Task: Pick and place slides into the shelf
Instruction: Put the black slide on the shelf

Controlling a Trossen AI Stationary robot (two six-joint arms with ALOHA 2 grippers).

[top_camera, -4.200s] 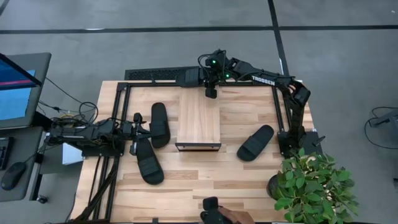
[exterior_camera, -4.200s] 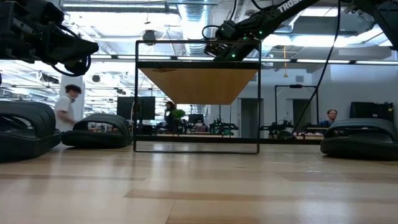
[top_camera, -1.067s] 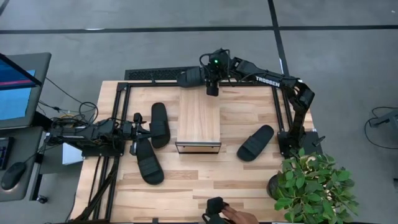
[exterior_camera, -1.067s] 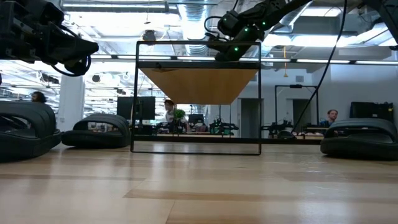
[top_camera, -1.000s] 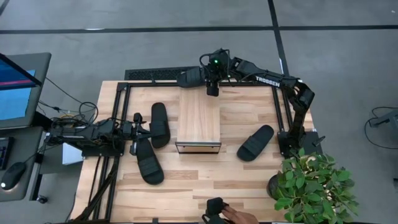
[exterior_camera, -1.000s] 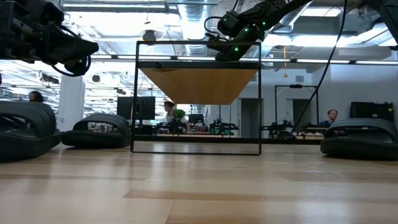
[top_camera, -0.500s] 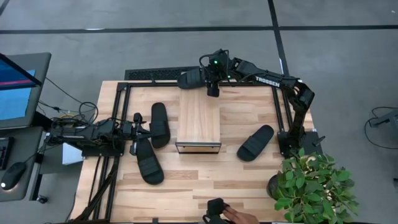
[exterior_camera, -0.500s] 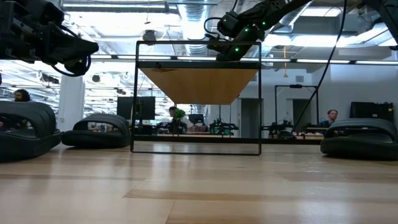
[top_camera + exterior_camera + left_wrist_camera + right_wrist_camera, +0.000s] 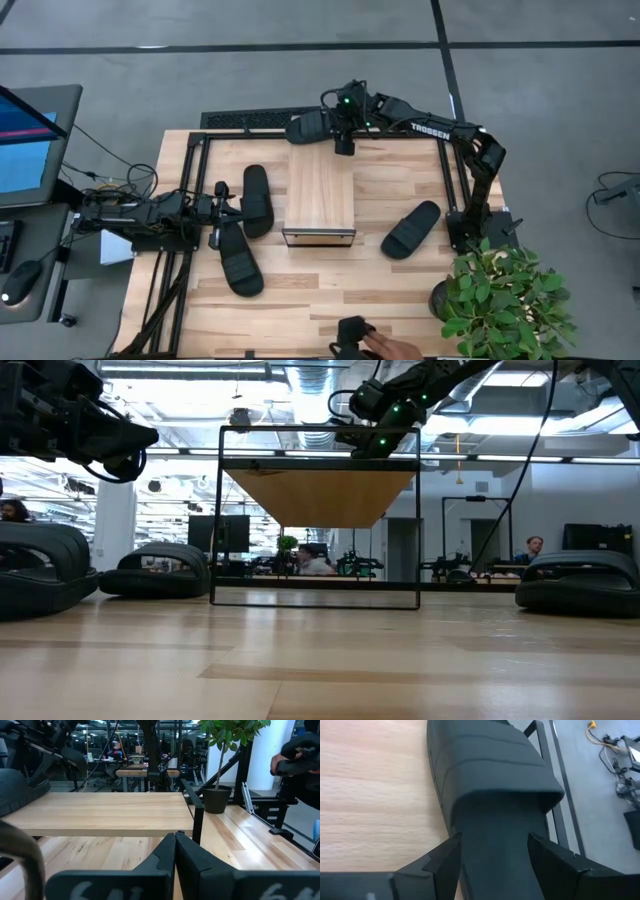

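My right gripper [image 9: 330, 127] has let go of one black slide [image 9: 306, 125] on the far end of the light-wood shelf [image 9: 320, 190]. In the right wrist view the slide [image 9: 495, 785] runs away from the gripper [image 9: 495, 850], ribbed strap farthest. Two slides [image 9: 257, 198] [image 9: 240, 260] lie flat on the table left of the shelf. Another slide [image 9: 411, 229] lies to its right. My left gripper [image 9: 175, 851] is shut and empty at the table's left edge, pointing level at the shelf. My right gripper stands open over the slide's heel part, behind the strap. One finger [image 9: 440, 862] is on each side, and the slide runs on lengthwise beyond them. The fingers come from the table's right, slanting down. The slide rests on the shelf, footbed up.
A dark frame [image 9: 250, 122] runs along the table's far edge under the slide on the shelf. A potted plant [image 9: 500, 295] stands at the near right corner. A person's hand with a dark object [image 9: 355, 340] shows at the near edge. A monitor [image 9: 30, 140] stands left of the table.
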